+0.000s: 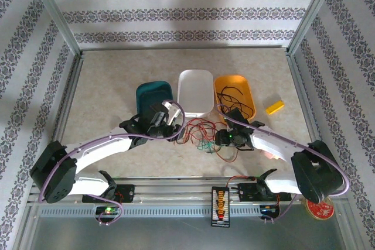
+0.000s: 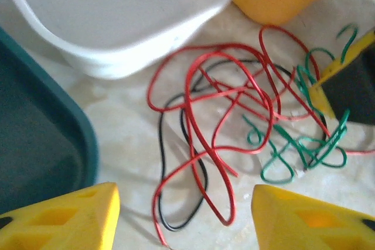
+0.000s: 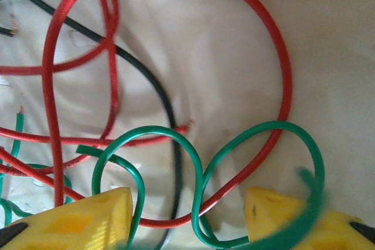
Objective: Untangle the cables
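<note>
Nearest us, the yellow-fingered right gripper (image 3: pixel 187 206) stands released astride green loops of the thin red, green and black cables (image 1: pixel 201 136). We see the left gripper (image 2: pixel 184 203) released above that tangle, which lies on the beige tabletop (image 1: pixel 117 80) near the white plastic tray (image 1: pixel 195 89).

Both arms inward, left tool (image 2: pixel 184 197) and right tool (image 3: pixel 187 200) part-open.

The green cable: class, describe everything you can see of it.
The green cable is a thin, glossy, plastic-coated wire, curled into several tight loops, one cut end showing. It lies on the pale table, crossing a red cable and a black cable. Two loops sit between the open yellow fingers of the right gripper.
</note>
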